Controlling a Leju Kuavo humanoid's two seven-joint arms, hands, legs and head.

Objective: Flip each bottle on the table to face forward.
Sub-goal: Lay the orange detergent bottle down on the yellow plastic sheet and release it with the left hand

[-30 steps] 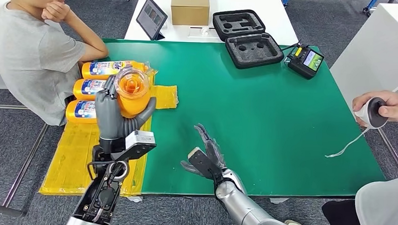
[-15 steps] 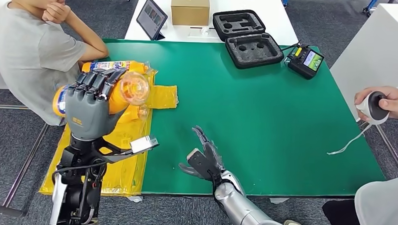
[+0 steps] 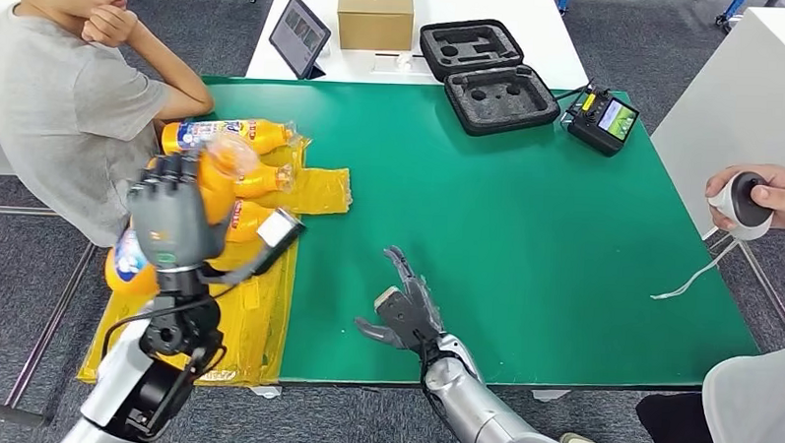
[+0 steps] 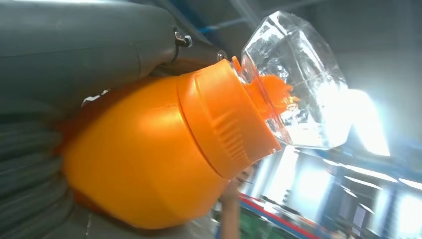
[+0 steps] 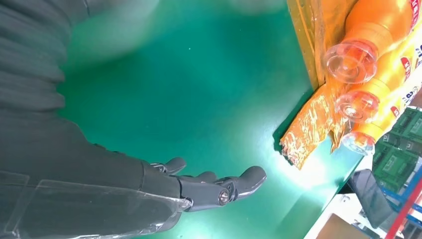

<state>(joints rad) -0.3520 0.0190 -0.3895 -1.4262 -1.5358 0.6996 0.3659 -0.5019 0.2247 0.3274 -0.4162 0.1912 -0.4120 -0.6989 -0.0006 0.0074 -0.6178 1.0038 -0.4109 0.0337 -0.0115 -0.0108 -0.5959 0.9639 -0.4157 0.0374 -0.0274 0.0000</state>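
My left hand (image 3: 175, 221) grips an orange bottle (image 3: 212, 191) above the yellow sheet (image 3: 228, 314) at the table's left edge. The bottle is tilted, its clear cap (image 3: 230, 157) pointing up and away, its labelled base (image 3: 128, 262) low at the left. In the left wrist view the orange bottle (image 4: 149, 164) and clear cap (image 4: 293, 84) sit against my hand (image 4: 74, 45). Three more orange bottles lie on the sheet: one (image 3: 226, 134) at the far end, one (image 3: 257, 181) behind my hand, one (image 3: 248, 220) beside it. My right hand (image 3: 405, 309) hovers open over the green table (image 3: 526, 226), fingers (image 5: 234, 185) spread.
A person in a grey shirt (image 3: 63, 102) sits close at the table's left. A black foam case (image 3: 487, 75), a tablet (image 3: 298, 34), a cardboard box (image 3: 375, 14) and a controller (image 3: 603, 121) stand at the back. Another person's hand (image 3: 759, 200) holds a white device at the right.
My left hand has rolled over and sunk to the left with the bottle, whose cap faced the camera a second ago and now points up and away. The right hand barely moved.
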